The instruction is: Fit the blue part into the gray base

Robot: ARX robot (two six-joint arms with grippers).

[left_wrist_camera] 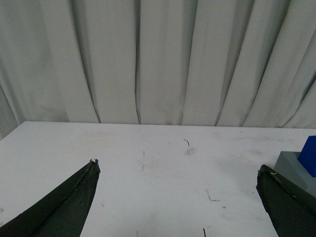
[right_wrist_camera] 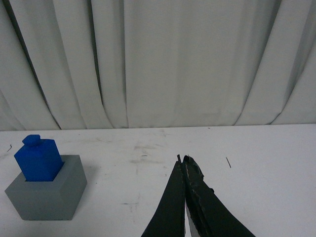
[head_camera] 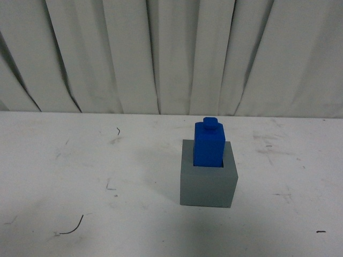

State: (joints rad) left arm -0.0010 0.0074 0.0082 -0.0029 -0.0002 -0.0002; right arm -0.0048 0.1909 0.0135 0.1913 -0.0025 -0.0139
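Note:
The blue part (head_camera: 209, 142) stands upright in the square recess of the gray base (head_camera: 208, 184) on the white table, knob on top. Neither gripper shows in the front view. In the left wrist view my left gripper (left_wrist_camera: 177, 170) is open and empty, with the gray base (left_wrist_camera: 292, 165) and a corner of the blue part (left_wrist_camera: 309, 155) beside one finger. In the right wrist view my right gripper (right_wrist_camera: 182, 159) is shut and empty, well apart from the blue part (right_wrist_camera: 38, 160) seated in the gray base (right_wrist_camera: 47, 195).
The white table (head_camera: 80, 176) is scuffed, with small dark specks and a thin curved strand (head_camera: 72, 227) near the front. A pleated white curtain (head_camera: 161, 53) hangs along the table's far edge.

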